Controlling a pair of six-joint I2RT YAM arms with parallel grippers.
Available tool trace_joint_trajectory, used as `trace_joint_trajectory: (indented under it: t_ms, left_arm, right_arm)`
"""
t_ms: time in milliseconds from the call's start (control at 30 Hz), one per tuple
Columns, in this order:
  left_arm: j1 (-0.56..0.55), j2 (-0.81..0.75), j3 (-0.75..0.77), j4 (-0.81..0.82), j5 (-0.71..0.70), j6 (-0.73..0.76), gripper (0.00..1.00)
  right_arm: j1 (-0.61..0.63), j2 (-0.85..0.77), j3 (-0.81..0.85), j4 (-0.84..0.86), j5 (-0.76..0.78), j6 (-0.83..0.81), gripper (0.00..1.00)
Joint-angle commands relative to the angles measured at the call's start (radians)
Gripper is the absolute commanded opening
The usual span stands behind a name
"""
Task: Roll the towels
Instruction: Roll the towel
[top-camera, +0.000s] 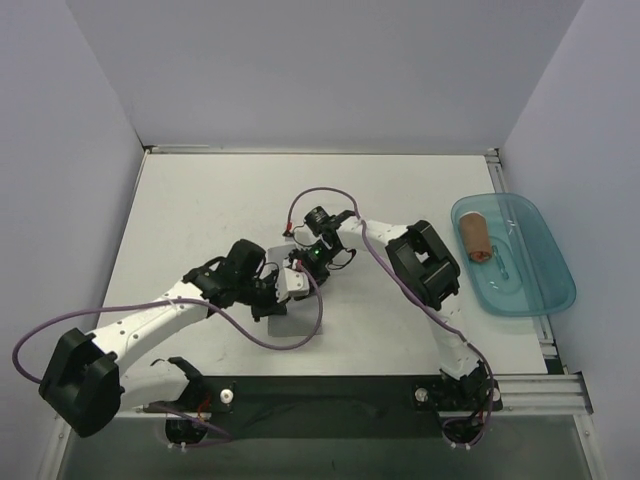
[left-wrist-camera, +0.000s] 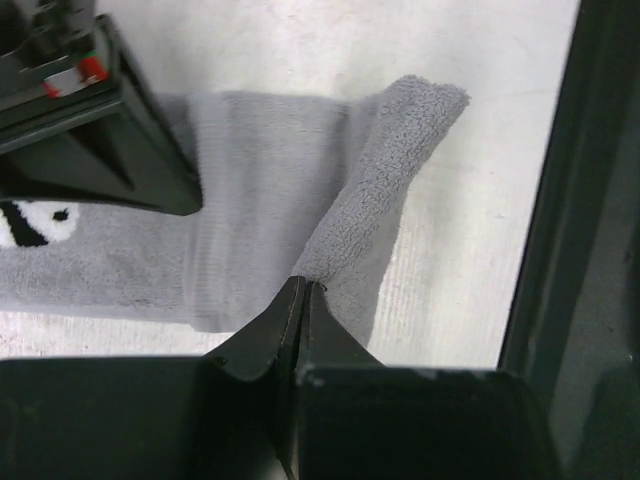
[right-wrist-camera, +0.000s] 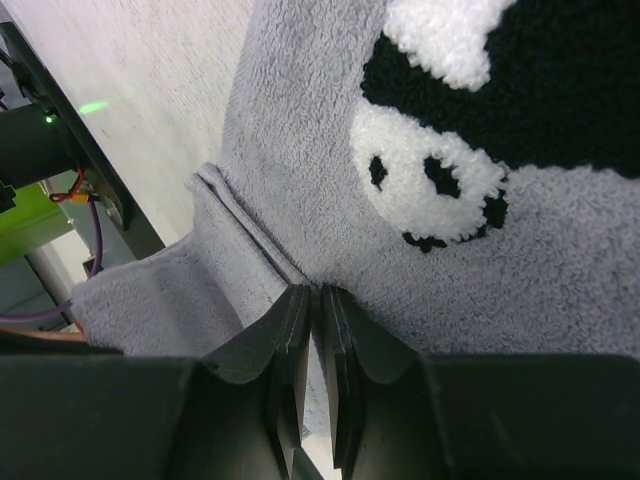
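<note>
The light grey towel (top-camera: 291, 319) lies at the table's middle, mostly covered by both grippers. It carries a black-and-white panda figure (right-wrist-camera: 440, 180). My left gripper (left-wrist-camera: 305, 287) is shut on a raised fold of the grey towel (left-wrist-camera: 260, 170) near one corner. A little farther back, my right gripper (right-wrist-camera: 318, 292) is pinching an edge seam of the same towel (right-wrist-camera: 300, 120), its jaws almost together. In the top view the left gripper (top-camera: 272, 292) and right gripper (top-camera: 306, 264) nearly meet. The rust-brown towel (top-camera: 474, 238) lies rolled up inside the teal tray.
The translucent teal tray (top-camera: 530, 290) sits at the table's right edge. Purple cables loop from both arms over the table near the towel. A dark strip (left-wrist-camera: 580, 200) runs along the table's near edge, close to the arms' bases.
</note>
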Motion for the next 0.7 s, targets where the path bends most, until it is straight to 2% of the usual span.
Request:
trace_joint_trajectory:
  t_ms: [0, 233, 667]
  left_arm:
    - [0.071, 0.058, 0.062, 0.057, 0.074, -0.029, 0.0]
    - [0.14, 0.199, 0.059, 0.205, 0.055, -0.079, 0.0]
    - [0.145, 0.283, 0.048, 0.285, -0.002, -0.018, 0.0]
  right_arm:
    - [0.014, -0.005, -0.022, -0.039, 0.046, -0.031, 0.14]
    - [0.003, -0.011, 0.001, -0.043, 0.034, -0.028, 0.14]
    - [-0.057, 0.009, 0.063, -0.043, 0.008, 0.009, 0.16]
